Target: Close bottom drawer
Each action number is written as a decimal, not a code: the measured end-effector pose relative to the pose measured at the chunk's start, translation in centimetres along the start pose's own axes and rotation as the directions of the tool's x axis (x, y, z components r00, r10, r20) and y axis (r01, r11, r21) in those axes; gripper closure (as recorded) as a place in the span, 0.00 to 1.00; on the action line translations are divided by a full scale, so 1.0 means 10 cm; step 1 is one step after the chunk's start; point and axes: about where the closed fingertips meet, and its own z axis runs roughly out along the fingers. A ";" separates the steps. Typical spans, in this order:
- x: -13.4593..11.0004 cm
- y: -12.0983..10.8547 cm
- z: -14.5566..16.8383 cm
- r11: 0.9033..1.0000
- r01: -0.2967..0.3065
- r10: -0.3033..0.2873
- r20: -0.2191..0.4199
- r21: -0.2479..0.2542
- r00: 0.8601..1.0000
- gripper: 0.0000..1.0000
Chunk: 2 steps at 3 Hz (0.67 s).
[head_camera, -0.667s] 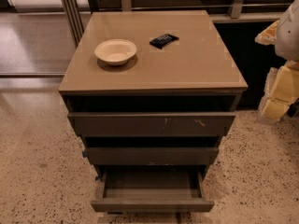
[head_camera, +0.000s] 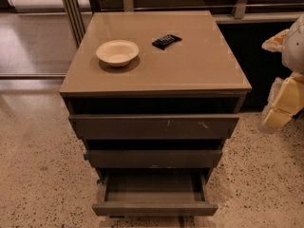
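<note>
Change since earlier: hardly anything has moved; bowl, cabinet and drawers lie as they did 0.7 s ago, and the tool hangs at the same right edge.
Floor (head_camera: 33, 175): pale speckled stone, around the cabinet's foot.
Bowl (head_camera: 118, 52): cream, upright, on the left part of the surface.
Surface (head_camera: 199, 72): the cabinet's smooth tan top.
Small black flat object (head_camera: 166, 41): lies right of the bowl and well apart from it, toward the back.
Top drawer (head_camera: 152, 126): widest front, pale scratches right of its middle, dark gap above.
Middle drawer (head_camera: 152, 158): narrower front, just below.
Bottom drawer (head_camera: 154, 208): lowest of the three, pulled out toward the camera, its shallow tray open to view behind the plain front.
Tool (head_camera: 278, 110): pale cream and yellowish, at the right edge, beside the cabinet's right flank and apart from it, well away from the bottom drawer; spread or pressed together, I cannot tell.
</note>
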 end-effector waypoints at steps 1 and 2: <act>0.20 0.33 0.37 0.990 -0.137 0.138 0.104 -0.017 0.985 0.00; 0.43 0.59 1.07 0.955 -0.287 0.294 0.138 -0.070 0.946 0.00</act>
